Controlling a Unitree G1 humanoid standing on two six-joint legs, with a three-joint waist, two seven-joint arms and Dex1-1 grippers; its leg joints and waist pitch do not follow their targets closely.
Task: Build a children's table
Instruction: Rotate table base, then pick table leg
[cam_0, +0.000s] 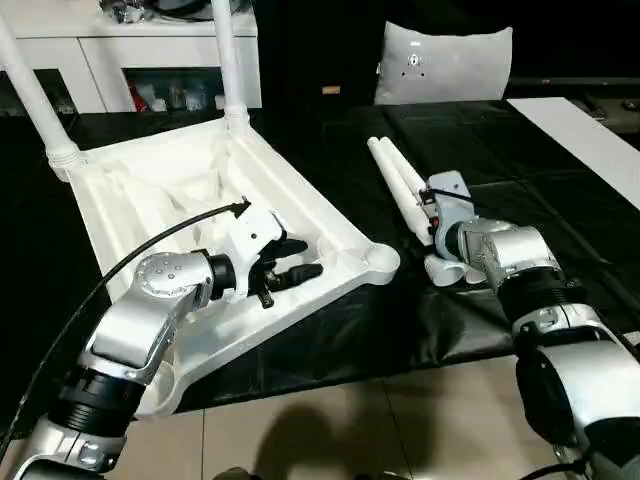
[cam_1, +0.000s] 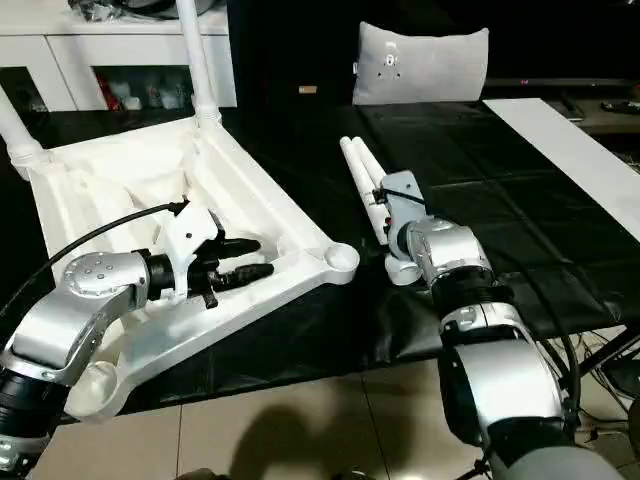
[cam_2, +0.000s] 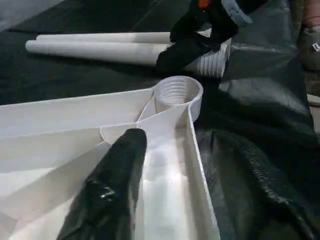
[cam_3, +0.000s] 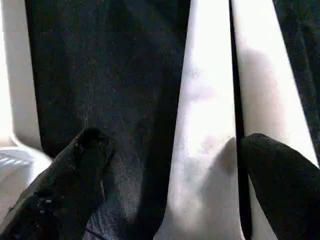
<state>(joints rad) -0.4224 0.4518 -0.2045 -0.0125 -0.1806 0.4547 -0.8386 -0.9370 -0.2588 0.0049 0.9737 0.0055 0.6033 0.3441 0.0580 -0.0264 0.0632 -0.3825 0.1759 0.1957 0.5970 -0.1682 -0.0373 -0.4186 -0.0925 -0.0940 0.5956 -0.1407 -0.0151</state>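
The children's table top (cam_0: 150, 190) lies upside down on a black sheet, ribbed underside up. Two legs stand upright in its far corner sockets (cam_0: 232, 60). The near right corner socket (cam_2: 175, 90) is empty. My left gripper (cam_0: 305, 258) hovers over the underside close to the right rim, open, with nothing between its fingers (cam_2: 120, 170). Two loose legs (cam_0: 395, 180) lie side by side on the sheet to the right of the top. My right gripper (cam_3: 177, 155) is above their threaded near ends, open, its fingers (cam_3: 85, 150) standing on either side of one leg.
A white pillow (cam_0: 445, 60) leans at the back and white glass-door cabinets (cam_0: 130, 60) stand at the back left. A white board (cam_0: 590, 130) lies at the far right. Tiled floor (cam_0: 400, 420) begins at the sheet's front edge. A black cable (cam_0: 150, 245) arcs over my left forearm.
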